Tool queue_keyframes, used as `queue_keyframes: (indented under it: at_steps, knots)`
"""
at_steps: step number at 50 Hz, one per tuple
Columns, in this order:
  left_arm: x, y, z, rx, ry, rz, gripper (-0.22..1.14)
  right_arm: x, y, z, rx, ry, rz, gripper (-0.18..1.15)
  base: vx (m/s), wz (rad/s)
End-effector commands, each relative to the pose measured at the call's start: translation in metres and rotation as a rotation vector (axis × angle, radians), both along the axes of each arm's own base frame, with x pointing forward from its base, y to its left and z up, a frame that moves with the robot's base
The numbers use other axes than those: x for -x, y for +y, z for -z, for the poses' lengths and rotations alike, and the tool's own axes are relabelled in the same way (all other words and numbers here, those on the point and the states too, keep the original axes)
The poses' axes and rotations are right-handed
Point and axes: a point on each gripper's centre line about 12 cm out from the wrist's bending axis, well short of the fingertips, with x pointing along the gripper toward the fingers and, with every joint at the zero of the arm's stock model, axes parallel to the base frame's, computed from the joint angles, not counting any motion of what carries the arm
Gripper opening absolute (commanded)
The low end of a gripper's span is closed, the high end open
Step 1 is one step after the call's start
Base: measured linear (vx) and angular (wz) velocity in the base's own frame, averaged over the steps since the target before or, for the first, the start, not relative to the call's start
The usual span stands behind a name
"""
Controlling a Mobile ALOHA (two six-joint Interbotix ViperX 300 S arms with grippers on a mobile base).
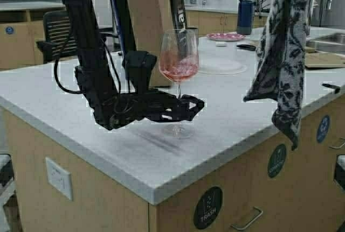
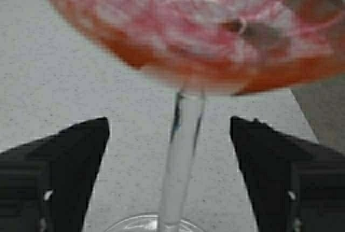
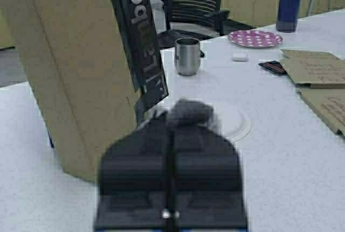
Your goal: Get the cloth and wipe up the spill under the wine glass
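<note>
The wine glass point(image 1: 179, 62), with pinkish liquid in its bowl, stands on the white counter point(image 1: 108, 151) near the front edge. My left gripper point(image 1: 192, 104) is low at its stem, open. In the left wrist view the stem point(image 2: 182, 156) stands between the two black fingers point(image 2: 81, 156), touching neither. My right gripper point(image 3: 171, 121) is shut on the cloth, and a tuft point(image 3: 187, 112) pokes out at the tips. The leaf-print cloth point(image 1: 283, 60) hangs from the top of the high view, right of the glass, above the counter's right part. No spill is clear to see.
A tall cardboard box point(image 1: 145, 11) stands behind the glass. Farther back are a metal cup point(image 3: 187, 55), a round white plate point(image 1: 221, 66), a pink dotted plate point(image 1: 225, 36) and a dark blue bottle point(image 1: 245, 14). Flat cardboard point(image 3: 318, 76) and a sink point(image 1: 329, 38) lie right.
</note>
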Motion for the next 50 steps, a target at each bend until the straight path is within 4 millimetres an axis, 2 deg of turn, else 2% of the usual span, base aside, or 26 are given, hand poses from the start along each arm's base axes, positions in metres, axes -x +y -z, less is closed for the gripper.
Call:
queue_keyframes:
  at_steps: [1, 6, 14, 20, 24, 37, 46, 50]
  knots:
    - [-0.007, -0.005, -0.014, 0.021, -0.036, -0.001, 0.94, -0.001, 0.001, -0.010, -0.006, -0.038, -0.002, 0.06, 0.00, 0.00]
    - [-0.008, -0.006, -0.016, 0.023, -0.041, -0.001, 0.79, -0.002, 0.000, -0.011, -0.006, -0.041, 0.000, 0.06, 0.00, 0.00]
    - [-0.007, -0.007, -0.020, 0.025, -0.045, 0.002, 0.44, -0.006, 0.001, -0.015, -0.015, -0.047, 0.002, 0.06, 0.00, 0.00]
    - [-0.003, -0.009, -0.028, 0.027, -0.054, 0.012, 0.20, -0.019, 0.001, -0.016, -0.034, -0.039, 0.014, 0.06, 0.00, 0.00]
    - [0.003, -0.011, -0.036, 0.027, -0.057, 0.022, 0.09, -0.030, 0.002, -0.017, -0.050, -0.031, 0.025, 0.06, 0.00, 0.00]
    - [0.029, 0.002, -0.075, 0.029, -0.060, 0.032, 0.08, -0.083, 0.011, -0.013, -0.069, -0.006, 0.037, 0.06, 0.00, 0.00]
    - [0.055, 0.019, -0.108, 0.034, -0.067, 0.034, 0.08, -0.118, 0.021, -0.003, -0.103, 0.019, 0.025, 0.06, 0.00, 0.00]
    - [0.066, 0.026, -0.125, 0.042, -0.080, 0.032, 0.08, -0.132, 0.027, 0.007, -0.147, 0.047, 0.015, 0.06, 0.00, 0.00]
